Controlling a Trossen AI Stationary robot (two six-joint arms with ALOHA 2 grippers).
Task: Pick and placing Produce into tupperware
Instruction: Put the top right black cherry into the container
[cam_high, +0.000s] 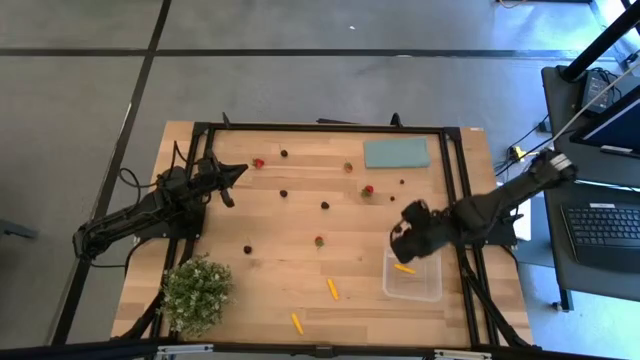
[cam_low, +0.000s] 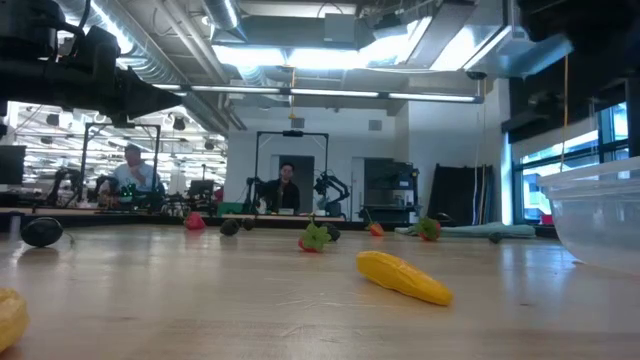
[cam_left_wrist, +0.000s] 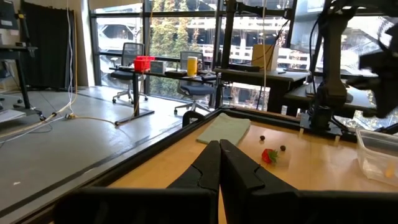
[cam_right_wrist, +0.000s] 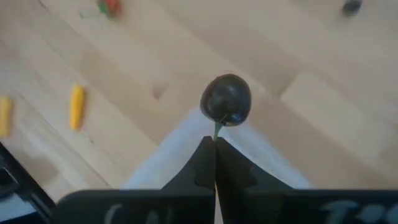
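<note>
Jaws of the right gripper (cam_right_wrist: 214, 146) are pressed together on the thin green stem of a dark round berry (cam_right_wrist: 226, 99), which hangs just past the fingertips above a corner of the tupperware (cam_high: 412, 276); in the high view the right gripper (cam_high: 408, 232) sits over the box's upper left corner, near the right edge of the worktop (cam_high: 290, 215). Inside the clear box lies one orange carrot stick (cam_high: 404, 268). More produce is scattered over the wood: two more carrot sticks (cam_high: 332, 289) toward the front edge (one of them looms large in the low view, (cam_low: 403, 277)), a red-and-green berry (cam_high: 319, 241) near the middle, another red berry (cam_high: 368, 190) farther back beside the teal slab (cam_high: 396, 153), and several dark round pieces (cam_high: 324, 205) spread between. Exactly how many dark pieces there are is hard to say, as they are tiny from above. At the back left of the worktop waits the left gripper (cam_high: 236, 172), its jaws closed on nothing, fingers (cam_left_wrist: 211, 165) meeting at a point in the left wrist view. A bushy potted plant (cam_high: 195, 290) stands at the front left corner. Two people sit at desks far off in the room behind.
</note>
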